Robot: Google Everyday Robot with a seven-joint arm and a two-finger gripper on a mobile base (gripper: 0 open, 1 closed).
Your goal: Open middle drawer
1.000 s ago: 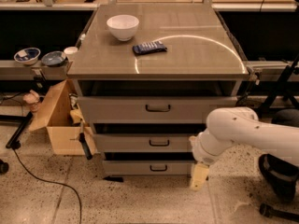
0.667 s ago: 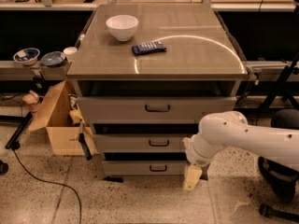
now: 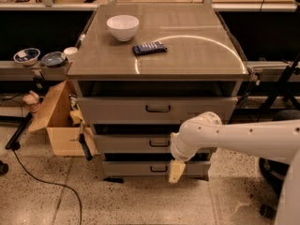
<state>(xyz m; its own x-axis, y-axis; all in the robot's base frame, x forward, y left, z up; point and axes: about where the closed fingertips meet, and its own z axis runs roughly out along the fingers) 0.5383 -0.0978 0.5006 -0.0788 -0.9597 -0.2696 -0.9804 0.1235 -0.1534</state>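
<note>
The grey cabinet has three drawer fronts, each with a dark bar handle. The middle drawer (image 3: 131,144) is of medium height, and its handle (image 3: 158,143) sits at the centre. It looks closed, about flush with the fronts above and below. The taller top drawer (image 3: 117,110) is above it and the shortest bottom drawer (image 3: 136,168) below it. My white arm (image 3: 234,139) reaches in from the right, and its wrist covers the right part of the middle drawer. My gripper (image 3: 177,171) hangs in front of the bottom drawer, below and right of the middle handle.
A white bowl (image 3: 123,27) and a dark blue packet (image 3: 149,48) lie on the cabinet top (image 3: 197,55). An open cardboard box (image 3: 58,123) stands against the cabinet's left side. Two bowls (image 3: 26,56) sit on a ledge at the left. A black cable (image 3: 42,179) runs over the floor.
My arm and gripper have moved left, from beside the cabinet's right edge to in front of the lower drawers. The drawers have not moved.
</note>
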